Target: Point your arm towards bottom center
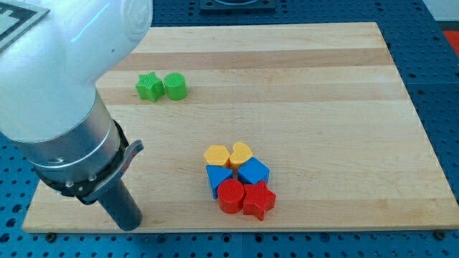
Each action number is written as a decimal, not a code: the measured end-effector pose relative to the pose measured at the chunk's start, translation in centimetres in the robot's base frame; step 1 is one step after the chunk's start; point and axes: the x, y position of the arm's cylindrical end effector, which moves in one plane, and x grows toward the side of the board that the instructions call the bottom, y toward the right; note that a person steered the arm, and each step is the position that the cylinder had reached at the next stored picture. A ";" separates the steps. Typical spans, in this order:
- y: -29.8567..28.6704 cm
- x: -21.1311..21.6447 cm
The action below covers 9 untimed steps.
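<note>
My tip [130,225] sits at lower left of the frame, near the bottom edge of the pale wooden board [308,86], well apart from all blocks. No pincer here, just a bare dark rod, so nothing to clench or release.

Bottom center lies to its right, below the cluster; task looks partly done, a rightward slide left.

Eight blocks:
- green star [148,86], green cylinder [175,86] touching, upper left
- yellow hexagon [216,155], yellow heart [241,153]
- blue block [217,177], blue cube [254,172]
- red cylinder [231,196], red star [259,201]
</note>
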 end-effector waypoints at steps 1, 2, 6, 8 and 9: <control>0.2 0.0; 0.2 0.0; 7.6 0.0; 9.7 0.0; 12.2 0.0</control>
